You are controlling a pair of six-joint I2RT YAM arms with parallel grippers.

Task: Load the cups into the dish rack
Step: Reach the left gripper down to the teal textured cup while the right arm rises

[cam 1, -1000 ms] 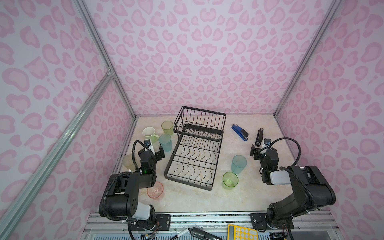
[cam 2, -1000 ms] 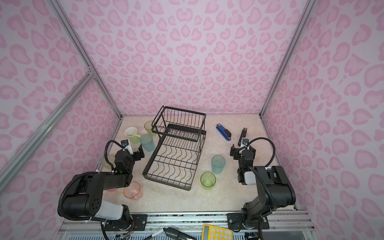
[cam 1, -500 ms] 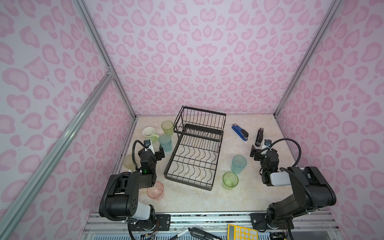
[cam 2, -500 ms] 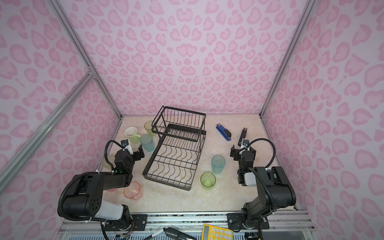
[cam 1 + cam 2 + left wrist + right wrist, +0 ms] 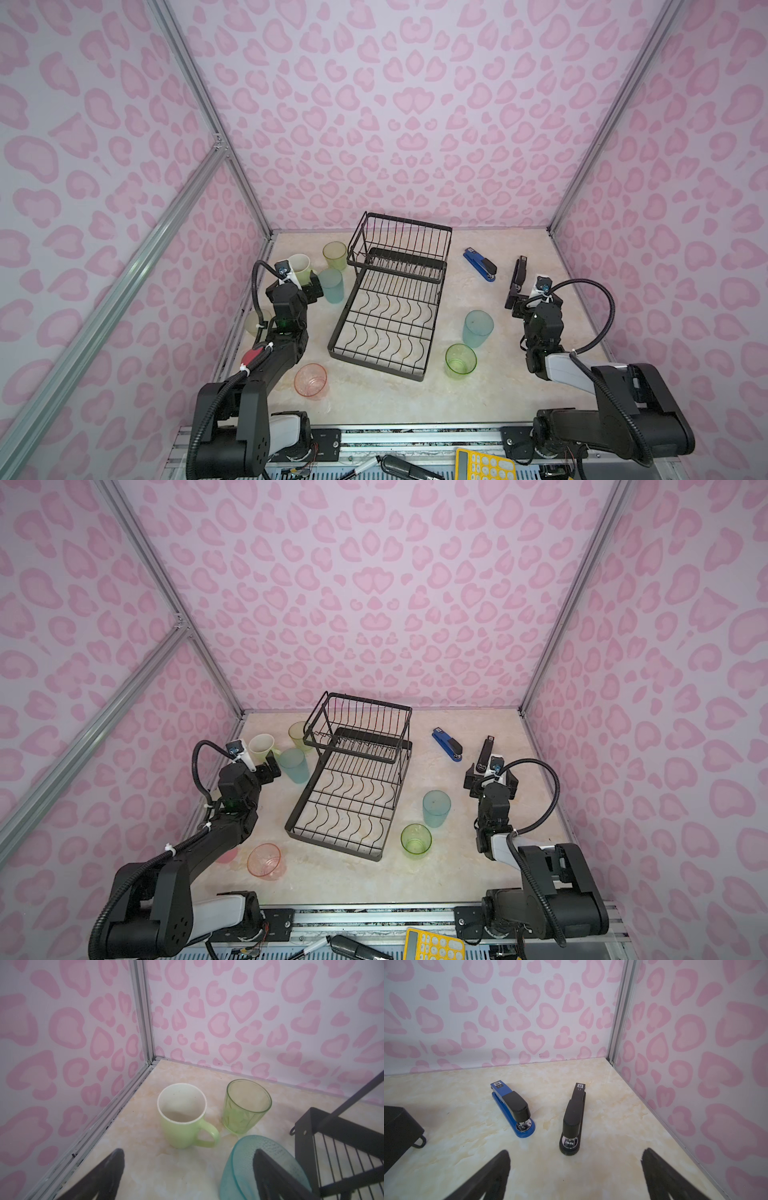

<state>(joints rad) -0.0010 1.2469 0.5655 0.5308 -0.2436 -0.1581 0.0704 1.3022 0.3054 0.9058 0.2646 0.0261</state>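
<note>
The left fingers [image 5: 108,1174] stood spread wide and held nothing. In the left wrist view one of them overlapped the rim of a blue tumbler [image 5: 239,1163], though contact could not be judged, and the pale-green mug [image 5: 180,1122] and a green tumbler [image 5: 245,1109] stood upright beyond, near the corner. The right fingers [image 5: 492,1172] were just as wide and empty, facing a black stapler [image 5: 573,1118] and a blue stapler [image 5: 513,1109] that lay on the tabletop [image 5: 386,399]. Only the top views showed the remaining cups, all on the tabletop outside the dish rack [image 5: 374,363]. A second blue tumbler [image 5: 478,328] and a brighter green tumbler [image 5: 460,360] stood right of the rack, and a pink tumbler [image 5: 311,380] stood at front left. A beige tumbler [image 5: 251,322] was half hidden behind the left arm. Against the frames from a second before, both arms had risen, but no cup had visibly shifted. The rack lay between the two arms, its raised basket at the far end.
</note>
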